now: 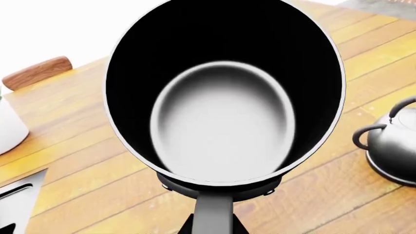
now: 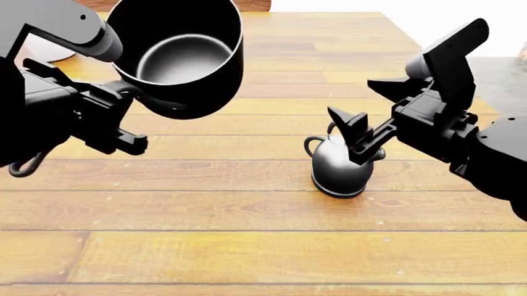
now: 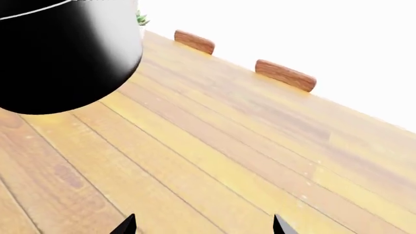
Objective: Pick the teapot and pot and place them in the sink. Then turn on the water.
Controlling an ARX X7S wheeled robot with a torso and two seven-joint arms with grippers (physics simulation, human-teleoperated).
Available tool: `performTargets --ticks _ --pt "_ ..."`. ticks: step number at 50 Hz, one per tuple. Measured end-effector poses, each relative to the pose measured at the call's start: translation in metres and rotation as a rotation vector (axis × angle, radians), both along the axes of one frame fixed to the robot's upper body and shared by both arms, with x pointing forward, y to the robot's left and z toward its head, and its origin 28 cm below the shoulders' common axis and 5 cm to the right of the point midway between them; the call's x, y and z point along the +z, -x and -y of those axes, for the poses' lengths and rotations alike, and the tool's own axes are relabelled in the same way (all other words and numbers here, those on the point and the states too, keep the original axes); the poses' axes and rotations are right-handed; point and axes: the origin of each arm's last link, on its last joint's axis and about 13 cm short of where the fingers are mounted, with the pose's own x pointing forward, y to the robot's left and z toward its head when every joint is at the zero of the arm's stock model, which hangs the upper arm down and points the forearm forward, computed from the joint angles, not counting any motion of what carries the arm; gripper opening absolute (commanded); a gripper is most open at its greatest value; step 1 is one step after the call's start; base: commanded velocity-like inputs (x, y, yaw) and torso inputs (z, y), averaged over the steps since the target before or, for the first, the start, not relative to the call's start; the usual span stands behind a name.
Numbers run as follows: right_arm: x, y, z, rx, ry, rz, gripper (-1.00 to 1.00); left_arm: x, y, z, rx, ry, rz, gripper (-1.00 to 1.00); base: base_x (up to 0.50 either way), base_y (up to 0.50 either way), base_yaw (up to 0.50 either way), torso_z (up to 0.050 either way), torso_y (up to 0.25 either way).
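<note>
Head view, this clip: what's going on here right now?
The left claw holds the pot by its handle, lifted off the wooden counter and tipped so its grey inside faces the camera. The teapot stands on the counter. The right claw is open, right by the teapot's top but not closed on it. Only a corner of the sink shows, in the left wrist view.

Wide black cylindrical saucepan (image 2: 182, 55) raised above plank wooden table (image 2: 247, 246) at left, tilted, small round dark-grey metal kettle (image 2: 339, 168) standing on table at right, white plant pot (image 1: 9, 127) at table's far left.
</note>
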Motion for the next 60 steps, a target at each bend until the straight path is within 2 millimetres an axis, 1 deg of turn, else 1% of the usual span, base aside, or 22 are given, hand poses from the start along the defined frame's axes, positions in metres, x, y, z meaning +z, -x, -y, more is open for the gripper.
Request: performTargets --ticks 16,60 --pt "-0.015 -0.005 0.002 -0.009 -0.011 -0.036 1.0 -0.003 -0.002 0.001 -0.007 -0.008 -0.01 -1.0 0.0 0.0 0.0 0.001 0.003" --pt "-0.047 -0.013 0.005 -0.016 -0.014 -0.13 1.0 -0.012 -0.007 0.002 -0.017 -0.004 -0.034 -1.0 0.0 0.0 0.0 0.001 0.003"
